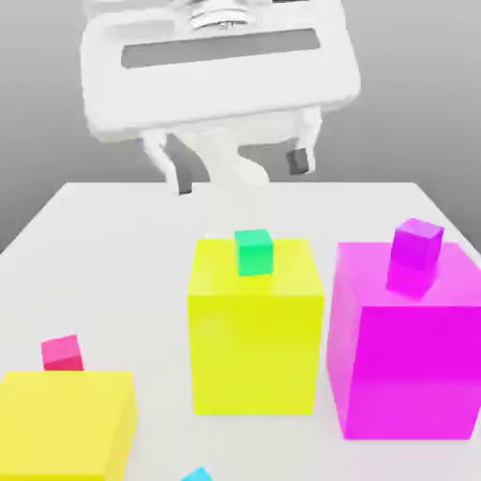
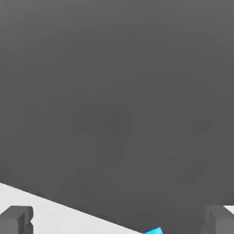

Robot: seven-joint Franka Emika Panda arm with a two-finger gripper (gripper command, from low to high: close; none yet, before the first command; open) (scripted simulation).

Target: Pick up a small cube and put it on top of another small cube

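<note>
A small green cube [image 1: 254, 252] sits on a big yellow block [image 1: 255, 329] in the middle of the table. On a big magenta block [image 1: 406, 348] at the exterior view's right rests a small purple cube [image 1: 417, 245]. A small pink cube [image 1: 62, 353] stands behind a second yellow block [image 1: 64, 423] at the left. A small blue cube [image 1: 198, 474] peeks in at the front edge, and its corner [image 2: 154, 231] shows in the hand view. My gripper [image 1: 240, 174] hangs open above the table's front edge, in front of the green cube, holding nothing; its fingertips [image 2: 16, 218] are wide apart.
The white table [image 1: 113, 254] runs from the far edge toward the camera. The three big blocks crowd its front half. Bare surface lies behind them and along the left.
</note>
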